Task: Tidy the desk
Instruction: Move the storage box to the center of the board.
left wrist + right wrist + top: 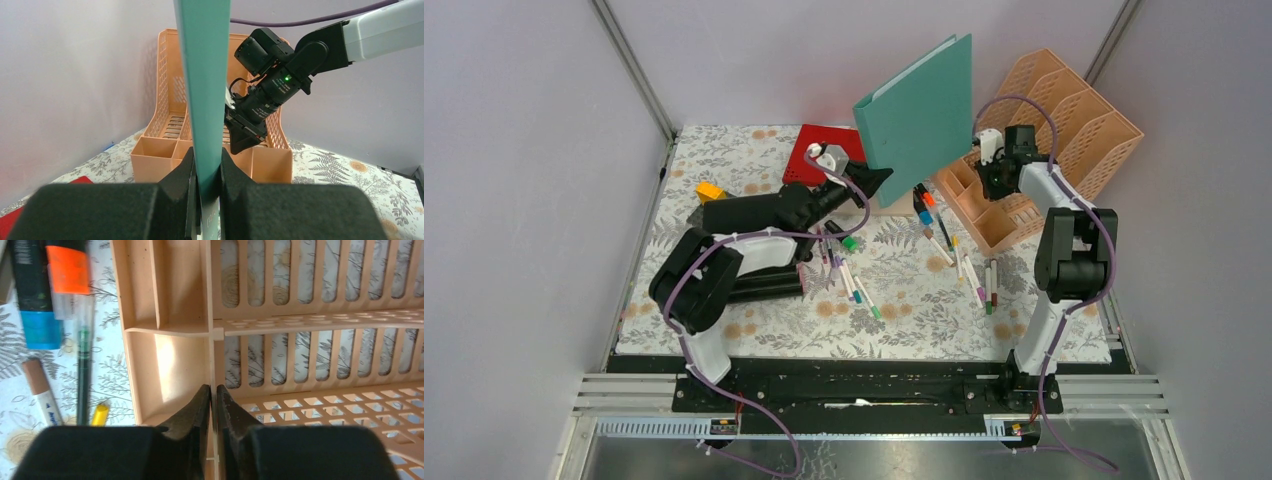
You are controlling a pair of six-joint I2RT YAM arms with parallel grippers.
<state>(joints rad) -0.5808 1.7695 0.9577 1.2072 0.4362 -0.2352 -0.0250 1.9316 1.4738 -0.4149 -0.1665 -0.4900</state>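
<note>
The desk (904,325) is covered in fern-print cloth. My left gripper (871,180) is shut on the lower edge of a teal folder (919,105) and holds it upright above the desk, just left of a peach file organizer (1064,125). In the left wrist view the folder (205,75) stands edge-on between my fingers, my gripper (206,167) closed on it. My right gripper (992,178) is shut on a thin divider wall of the organizer (310,355), the jaws (213,395) pinching the wall. The right gripper also shows in the left wrist view (245,137).
Several markers and pens (964,265) lie scattered on the cloth in front of the organizer, including orange (67,270) and blue (37,320) highlighters. A red notebook (812,150) lies at the back, a yellow item (710,190) at the left, a black box (759,285) under my left arm.
</note>
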